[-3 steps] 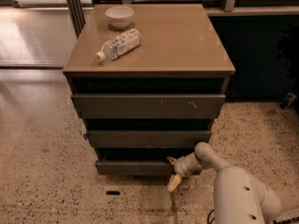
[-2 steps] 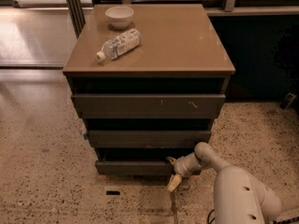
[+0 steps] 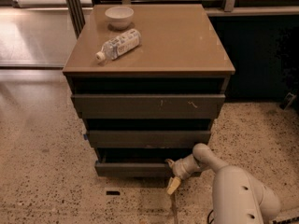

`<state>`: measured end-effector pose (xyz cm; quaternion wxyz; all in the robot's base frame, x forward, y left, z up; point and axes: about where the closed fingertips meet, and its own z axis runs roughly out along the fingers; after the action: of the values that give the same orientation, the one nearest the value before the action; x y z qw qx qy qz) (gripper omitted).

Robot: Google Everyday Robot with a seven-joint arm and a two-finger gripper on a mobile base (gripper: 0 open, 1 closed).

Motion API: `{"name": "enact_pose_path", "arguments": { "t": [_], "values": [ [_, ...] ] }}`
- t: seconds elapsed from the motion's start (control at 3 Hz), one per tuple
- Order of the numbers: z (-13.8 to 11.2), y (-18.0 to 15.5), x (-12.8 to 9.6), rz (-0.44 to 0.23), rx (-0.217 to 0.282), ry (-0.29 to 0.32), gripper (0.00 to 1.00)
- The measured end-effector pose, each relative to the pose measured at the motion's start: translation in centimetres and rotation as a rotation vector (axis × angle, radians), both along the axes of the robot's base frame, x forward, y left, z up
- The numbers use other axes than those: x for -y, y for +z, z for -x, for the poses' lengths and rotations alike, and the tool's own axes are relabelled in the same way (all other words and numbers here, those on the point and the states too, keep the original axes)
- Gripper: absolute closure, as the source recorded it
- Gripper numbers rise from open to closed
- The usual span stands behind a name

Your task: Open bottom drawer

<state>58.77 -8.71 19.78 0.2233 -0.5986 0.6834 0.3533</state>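
The bottom drawer (image 3: 131,168) is the lowest and smallest-looking of three dark grey-brown fronts on the cabinet, flat and without a handle. It stands a little out from the cabinet, with a dark gap above its top edge. My gripper (image 3: 172,174) is at the right part of this drawer's front, touching it at its top edge. My pale arm (image 3: 233,195) reaches in from the lower right. The inside of the drawer is hidden.
Above it are the middle drawer (image 3: 145,138), with a blue tag at its left end, and the larger top drawer (image 3: 140,106), with pale scratches. A white bowl (image 3: 119,17) and a lying plastic bottle (image 3: 117,45) are on the cabinet top (image 3: 182,41). Speckled floor surrounds the cabinet.
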Motion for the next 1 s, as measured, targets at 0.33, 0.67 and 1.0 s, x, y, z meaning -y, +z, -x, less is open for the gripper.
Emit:
{"name": "enact_pose_path", "arguments": {
  "t": [0.33,0.67,1.0],
  "values": [
    [0.0,0.4,0.0,0.000,0.000,0.000,0.00],
    [2.5,0.7,-0.7,-0.001,-0.022,0.024,0.00],
    [8.4,-0.3,-3.2,-0.023,-0.069,0.110,0.00]
  ]
}}
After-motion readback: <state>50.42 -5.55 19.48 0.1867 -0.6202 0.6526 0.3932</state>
